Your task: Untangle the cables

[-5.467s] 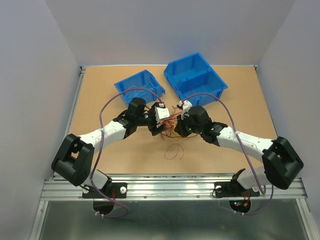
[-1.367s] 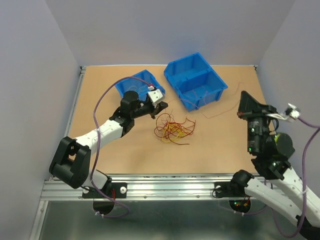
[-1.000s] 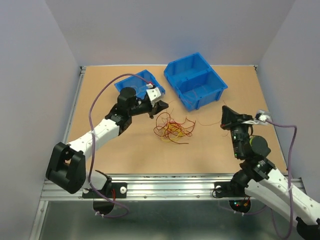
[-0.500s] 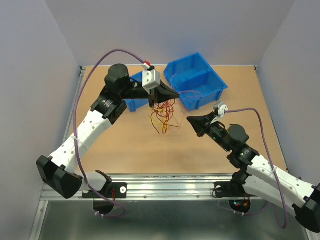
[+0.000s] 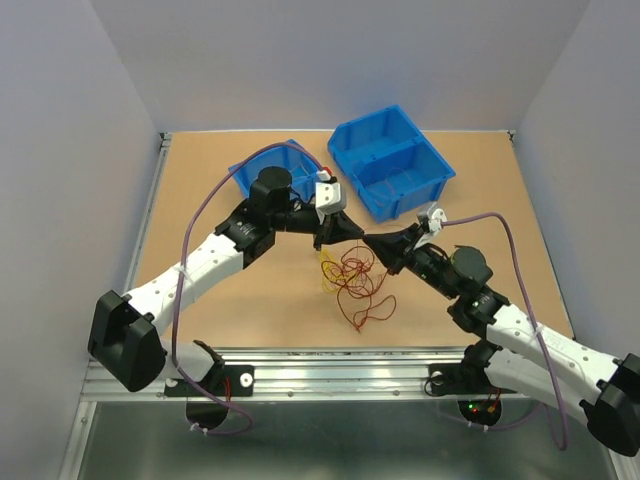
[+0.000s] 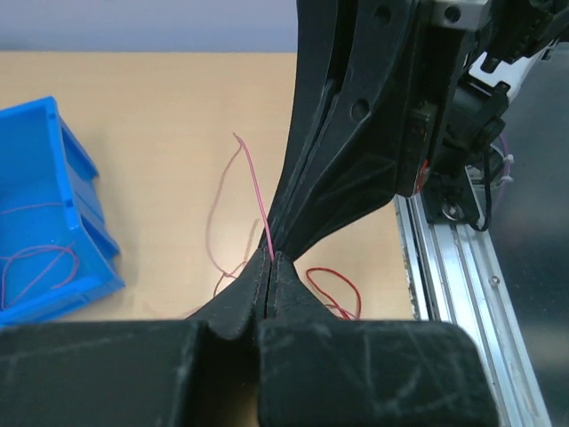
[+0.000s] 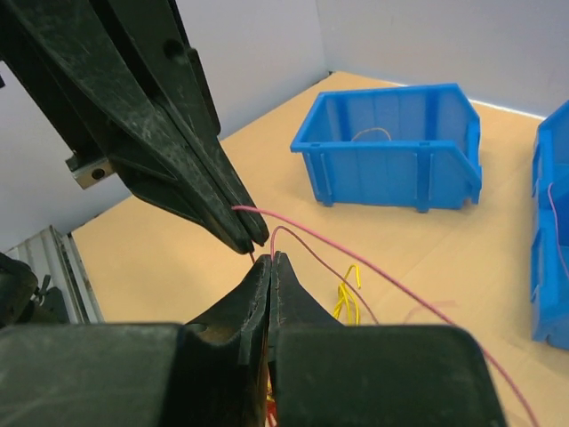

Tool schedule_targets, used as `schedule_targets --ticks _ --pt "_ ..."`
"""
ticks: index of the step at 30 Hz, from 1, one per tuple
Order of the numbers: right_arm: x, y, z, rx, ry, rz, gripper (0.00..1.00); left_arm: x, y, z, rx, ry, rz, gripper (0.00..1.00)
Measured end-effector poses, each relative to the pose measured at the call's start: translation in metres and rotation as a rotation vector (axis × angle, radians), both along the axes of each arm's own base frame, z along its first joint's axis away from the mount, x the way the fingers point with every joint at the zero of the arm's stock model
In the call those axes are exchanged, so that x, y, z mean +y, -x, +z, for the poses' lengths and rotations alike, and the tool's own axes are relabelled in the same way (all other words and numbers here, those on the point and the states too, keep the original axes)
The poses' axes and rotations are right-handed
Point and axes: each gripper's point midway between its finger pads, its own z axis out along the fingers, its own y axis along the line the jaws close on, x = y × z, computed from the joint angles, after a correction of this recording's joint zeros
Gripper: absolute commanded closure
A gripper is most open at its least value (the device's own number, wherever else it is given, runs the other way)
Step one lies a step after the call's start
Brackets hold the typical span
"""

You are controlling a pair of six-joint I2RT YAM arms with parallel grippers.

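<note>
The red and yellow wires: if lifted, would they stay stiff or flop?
Probably floppy and very light: the wires trail in loose curls from the left pincer. Likely to snag, since the loops interlock.

Pale grey walls (image 5: 300, 60) enclose a tan tabletop (image 5: 260, 312).

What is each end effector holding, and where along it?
Both are shut on a thin pink-red cable. The left end effector pinches it near a free end; the right end effector pinches right beside that. Whether it's one strand is unclear.
</note>
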Motion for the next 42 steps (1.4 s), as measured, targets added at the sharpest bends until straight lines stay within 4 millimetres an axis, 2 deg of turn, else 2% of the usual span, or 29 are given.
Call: schedule_targets --ticks 9,14,24,36,38,39,40,42 --pt "0.014 -0.001 -0.02 0.037 0.04 0.056 0.99 0.001 -0.003 0.007 -0.022 0.032 0.027 1.0" --pt "0.017 -0.001 -0.019 0.027 0.035 0.072 0.97 -0.001 -0.004 0.005 -0.012 0.031 0.031 1.0" --pt "0.018 -0.002 -0.017 0.022 0.029 0.071 0.84 -0.002 -0.004 0.0 0.012 0.024 0.023 1.0" --pt "0.022 -0.005 -0.027 0.043 0.046 0.071 0.85 -0.002 0.0 0.001 0.029 0.027 0.005 1.0" --pt "0.022 -0.006 -0.029 0.046 0.049 0.072 0.81 -0.002 0.001 0.001 0.033 0.028 0.001 1.0" --pt "0.023 -0.006 -0.03 0.05 0.051 0.072 0.71 -0.002 0.002 0.001 0.034 0.028 -0.001 1.0" --pt "0.023 -0.007 -0.031 0.051 0.054 0.073 0.67 -0.002 0.002 0.001 0.035 0.028 -0.002 1.0" --pt "0.023 -0.007 -0.033 0.056 0.058 0.074 0.66 -0.002 0.002 0.001 0.036 0.028 -0.004 1.0"
